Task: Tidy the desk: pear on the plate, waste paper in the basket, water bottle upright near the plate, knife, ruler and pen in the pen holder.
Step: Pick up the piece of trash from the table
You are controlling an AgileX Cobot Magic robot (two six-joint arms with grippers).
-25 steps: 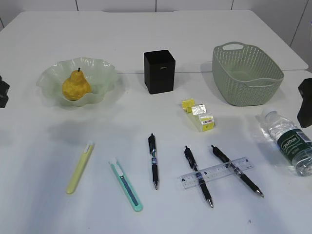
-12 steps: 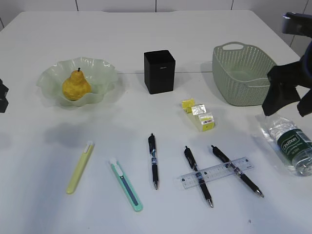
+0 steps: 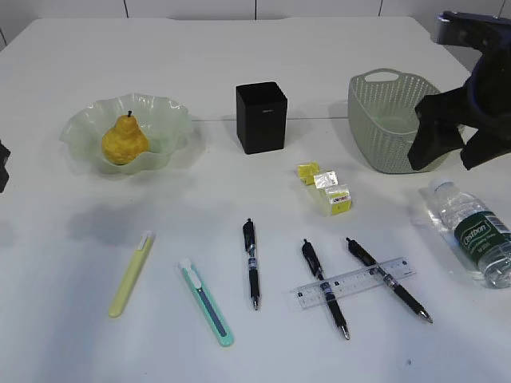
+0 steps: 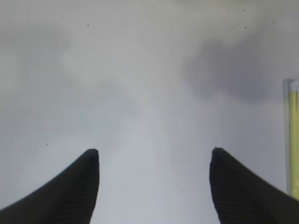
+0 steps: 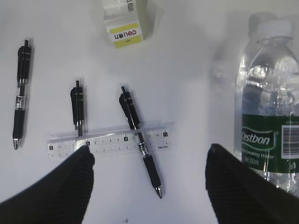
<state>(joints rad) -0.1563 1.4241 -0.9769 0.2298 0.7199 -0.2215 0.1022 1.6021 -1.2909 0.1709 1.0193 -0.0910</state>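
Jaws of the right gripper [image 5: 149, 161] are spread wide, nothing held, above the ruler [image 5: 111, 144]; the left gripper [image 4: 154, 156] is likewise open over bare desk [image 4: 140, 70].

White wall panels [image 3: 192, 6], split by thin dark vertical seams, run along the top edge.

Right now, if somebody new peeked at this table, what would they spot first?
Probably the yellow pear, sitting in the wavy green plate at the back left. Next, the big black right gripper hanging open in front of the green basket, above the water bottle lying on its side at the right edge. In front, a clear ruler lies across two black pens.
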